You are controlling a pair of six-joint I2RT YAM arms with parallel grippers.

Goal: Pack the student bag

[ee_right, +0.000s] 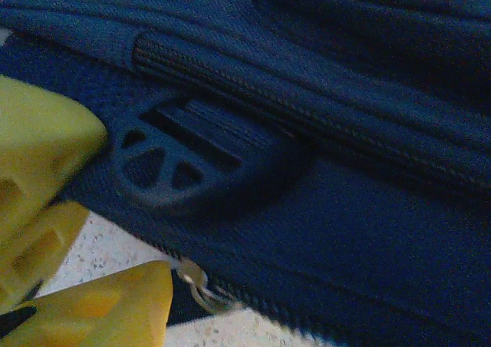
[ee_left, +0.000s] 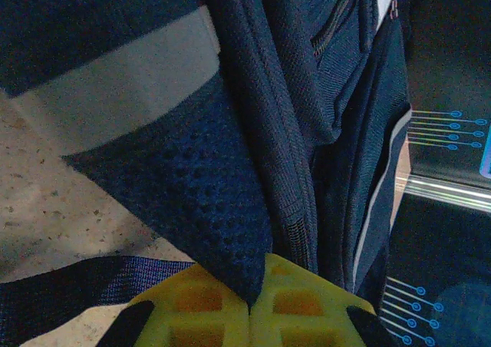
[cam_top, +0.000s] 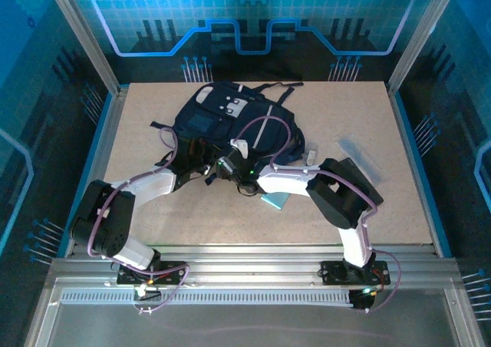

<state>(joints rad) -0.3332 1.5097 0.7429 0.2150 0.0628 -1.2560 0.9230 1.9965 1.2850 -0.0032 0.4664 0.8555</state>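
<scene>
On the left, the left gripper (ee_left: 249,310) has its jaws clenched on a fold of the student bag's (cam_top: 222,117) navy mesh fabric. The bag lies flat in the middle of the surface (cam_top: 345,124), towards the far edge. On the right, the right gripper (ee_right: 123,216) holds its jaws parted against the bag's lower edge, a metal zip pull (ee_right: 196,279) just beside the lower finger.

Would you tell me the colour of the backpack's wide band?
Pale grey-white band on the dark navy fabric backpack; best in left wrist view.
</scene>
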